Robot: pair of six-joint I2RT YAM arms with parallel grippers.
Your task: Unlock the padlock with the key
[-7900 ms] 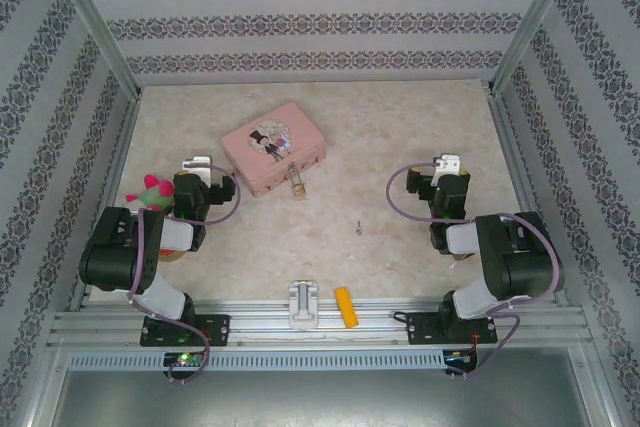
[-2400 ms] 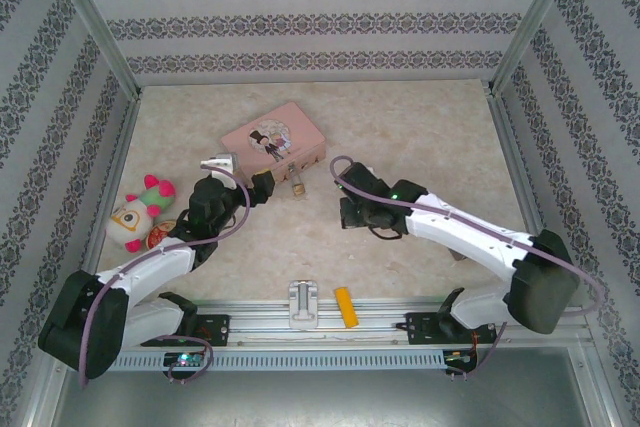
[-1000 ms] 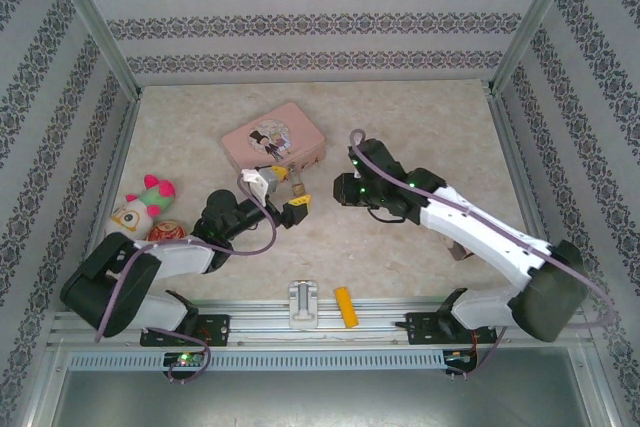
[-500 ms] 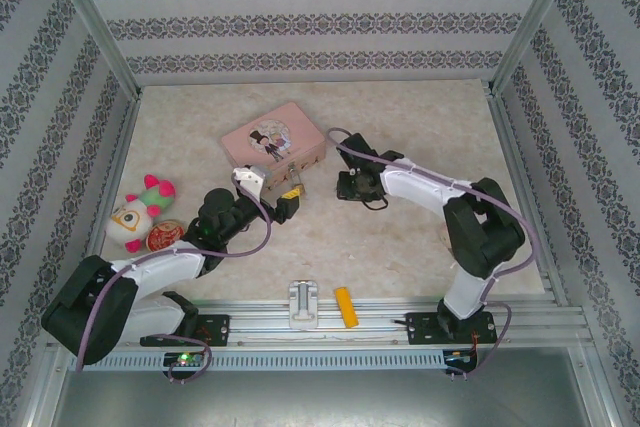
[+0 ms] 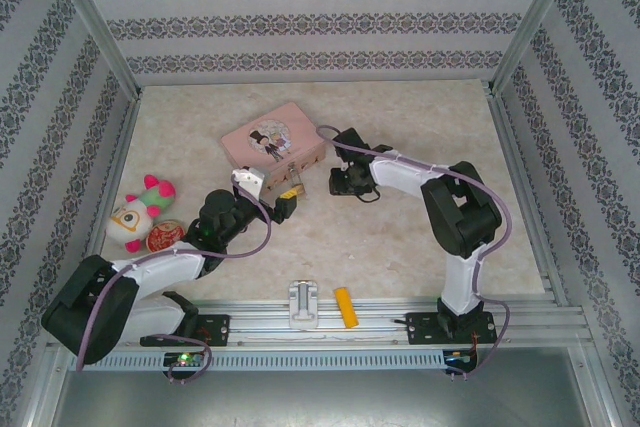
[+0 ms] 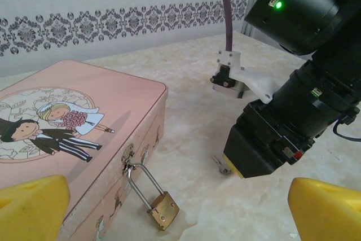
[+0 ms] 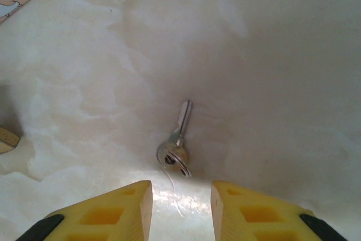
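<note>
- R gripper (image 7: 180, 196): jaws partly apart, gripping nothing; key (image 7: 177, 139) flat on table (image 7: 271, 55) just ahead of tips, apart.
- L gripper (image 6: 179, 204): jaws wide apart; padlock (image 6: 162, 211) hangs on pink tin (image 6: 73, 111) hasp, btwn its fingers.
- R gripper's body stands just right of padlock.

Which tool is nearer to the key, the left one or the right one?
Right. The right tool hangs just above the key, which lies on the table ahead of its open jaws. The left tool is farther off, by the padlock.

Counted one pink tin (image 5: 270, 142), one padlock (image 6: 163, 209), one key (image 7: 179, 139). Also one plush toy (image 5: 135, 212), one white bracket (image 5: 302, 303), one yellow block (image 5: 345, 306), one red disc (image 5: 163, 236).
</note>
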